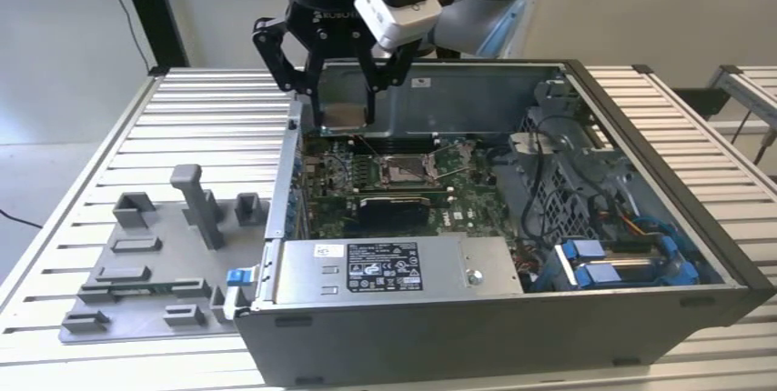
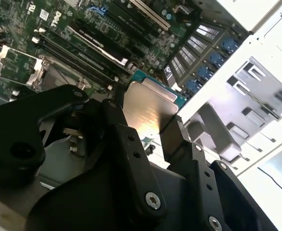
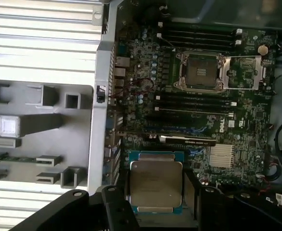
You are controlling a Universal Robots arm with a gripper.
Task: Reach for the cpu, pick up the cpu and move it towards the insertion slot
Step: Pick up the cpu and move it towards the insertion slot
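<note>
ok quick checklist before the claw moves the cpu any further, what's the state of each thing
1. cpu held in the claw: ok, pads on two opposite edges.
2. cpu lifted off the grey tray: ok, it hangs above the open case.
3. insertion slot open: ok, frame flipped aside, centre bare.
4. cpu over the slot: not ok, apart from it in the first wrist view.
5. cpu level: ok.

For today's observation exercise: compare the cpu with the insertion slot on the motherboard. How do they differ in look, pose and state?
1. The cpu has a plain silvery lid; the insertion slot is a shiny metal frame around a brownish centre.
2. The cpu is clamped in the gripper, above the board; the insertion slot is fixed into the green motherboard.
3. The insertion slot lies open and empty.
Both are square.
</note>
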